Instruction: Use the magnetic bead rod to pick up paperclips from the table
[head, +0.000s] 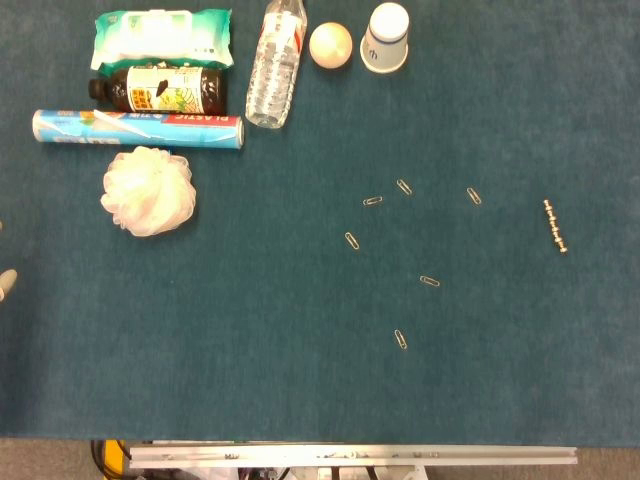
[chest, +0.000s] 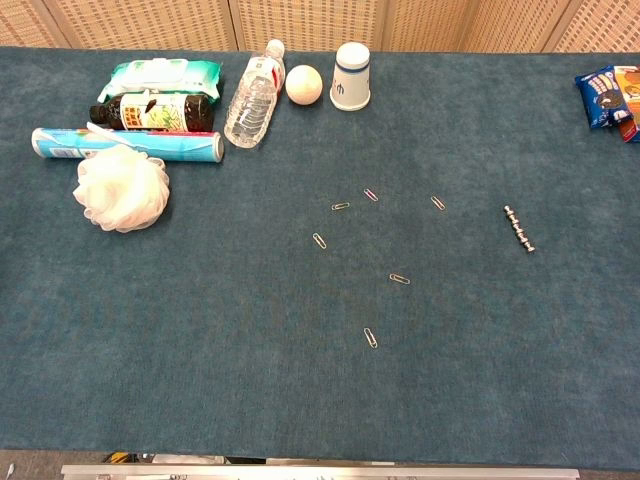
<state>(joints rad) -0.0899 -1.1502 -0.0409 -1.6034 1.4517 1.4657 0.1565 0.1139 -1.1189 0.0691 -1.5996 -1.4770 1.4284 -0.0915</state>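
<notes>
- A row of clutter lies along the far-left part of the teal felt-covered table (head: 250, 380): a green-and-white soft pack of wet wipes (head: 162, 37), a dark brown glass bottle with a printed label (head: 160, 89) lying on its side just in front of it, and a long blue roll box marked "PLASTIC" (head: 138, 130) nearer still.
- A fluffy white mesh bath sponge (head: 148, 190) sits just in front of the roll box, touching it or nearly so.
- A clear plastic water bottle (head: 276, 63) lies on its side beside the brown bottle, with a pale cream ball (head: 330, 45) and an upturned white paper cup with a blue band (head: 385, 38) to its right, near the far edge.
- In the chest view, blue and orange snack packets (chest: 610, 98) lie at the far-right edge.
- None of these things lies between the rod and the clips.
- The silver magnetic bead rod (head: 555, 226), a short chain of small metal beads, lies flat toward the right side of the table, untouched.
- Six small wire paperclips (head: 400, 240) are scattered loosely around the middle, well apart from the rod; the nearest one (head: 473, 196) lies to its left.
- The cup stands mouth down, so its contents cannot be seen.
- A pale fingertip of the left hand (head: 6, 283) shows at the left edge of the head view; how that hand lies cannot be told. The right hand shows in neither view.
</notes>
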